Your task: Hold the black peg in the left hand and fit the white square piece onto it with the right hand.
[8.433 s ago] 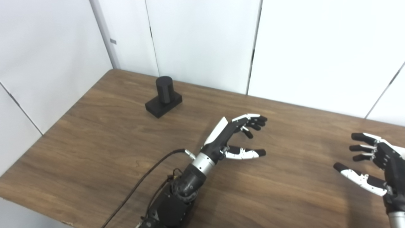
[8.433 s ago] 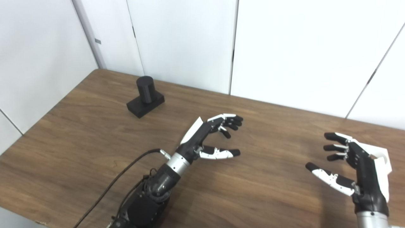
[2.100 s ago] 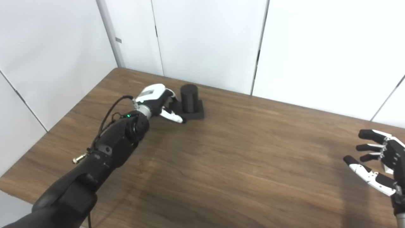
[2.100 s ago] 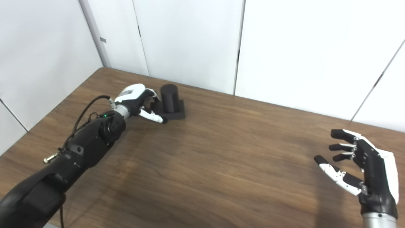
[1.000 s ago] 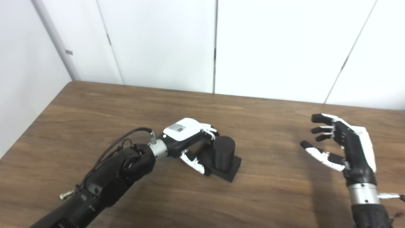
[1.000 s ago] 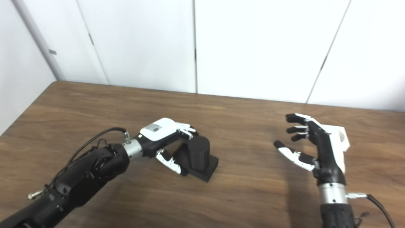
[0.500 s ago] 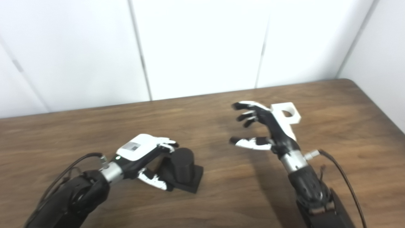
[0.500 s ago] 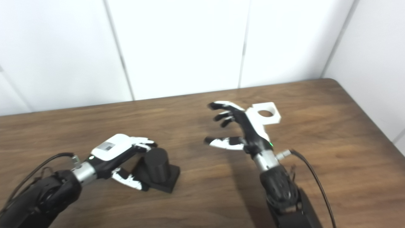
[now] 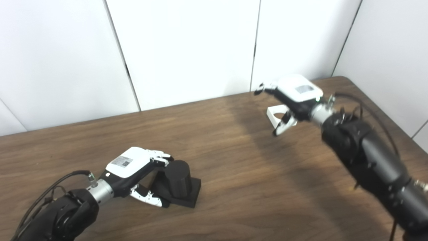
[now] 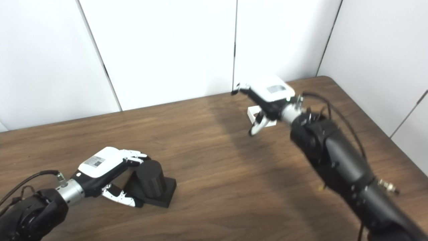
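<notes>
The black peg, a short cylinder on a square black base, stands on the wooden table at the lower left. My left hand is shut on its base, fingers curled over the far side and thumb along the near edge. The white square piece with a round hole lies flat near the table's far right corner. My right hand hovers palm-down just above it, open, fingers spread toward the wall and thumb hanging in front of the piece. The hand hides much of the piece.
White wall panels close off the far side and the right side of the table. The rounded far right table corner lies just beyond my right hand. Bare wood separates the peg and the white piece.
The camera has swung right. My right hand has reached out and turned palm-down over the white piece, which it stood beside before. My left hand keeps its hold on the peg's base.
</notes>
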Controlling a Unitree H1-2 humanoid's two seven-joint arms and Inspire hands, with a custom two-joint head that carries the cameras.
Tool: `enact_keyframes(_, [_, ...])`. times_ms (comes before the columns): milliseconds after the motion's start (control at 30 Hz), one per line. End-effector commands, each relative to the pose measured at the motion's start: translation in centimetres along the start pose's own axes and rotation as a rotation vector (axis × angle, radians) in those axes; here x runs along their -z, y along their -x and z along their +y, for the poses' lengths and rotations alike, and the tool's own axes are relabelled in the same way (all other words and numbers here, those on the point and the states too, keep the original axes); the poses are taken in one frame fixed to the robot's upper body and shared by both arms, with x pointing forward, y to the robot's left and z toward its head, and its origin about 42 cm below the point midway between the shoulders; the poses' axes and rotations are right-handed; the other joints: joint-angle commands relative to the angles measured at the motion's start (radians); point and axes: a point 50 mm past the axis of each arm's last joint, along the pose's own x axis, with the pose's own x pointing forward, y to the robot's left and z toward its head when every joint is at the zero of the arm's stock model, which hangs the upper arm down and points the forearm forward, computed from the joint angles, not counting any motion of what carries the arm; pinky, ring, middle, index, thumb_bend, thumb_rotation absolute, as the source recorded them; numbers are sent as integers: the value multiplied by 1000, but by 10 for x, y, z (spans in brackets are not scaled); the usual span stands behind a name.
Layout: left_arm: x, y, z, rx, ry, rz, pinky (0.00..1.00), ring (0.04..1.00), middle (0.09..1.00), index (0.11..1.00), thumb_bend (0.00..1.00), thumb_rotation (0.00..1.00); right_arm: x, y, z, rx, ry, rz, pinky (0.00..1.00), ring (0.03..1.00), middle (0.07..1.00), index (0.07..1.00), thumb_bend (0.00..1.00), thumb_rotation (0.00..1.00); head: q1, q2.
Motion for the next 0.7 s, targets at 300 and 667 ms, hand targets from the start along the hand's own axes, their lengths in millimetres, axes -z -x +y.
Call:
enact_keyframes(300, [16, 33, -65, 253, -11, 28, 871, 901, 863, 493, 523, 69, 14, -25, -39, -34, 127, 136, 948, 985, 963, 873, 874, 153, -46, -24])
enact_keyframes(667, [22, 36, -69, 249, -18, 29, 891, 914, 877, 494, 522, 74, 28, -50, -33, -142, 163, 175, 870, 930, 932, 855, 938, 106, -53, -27])
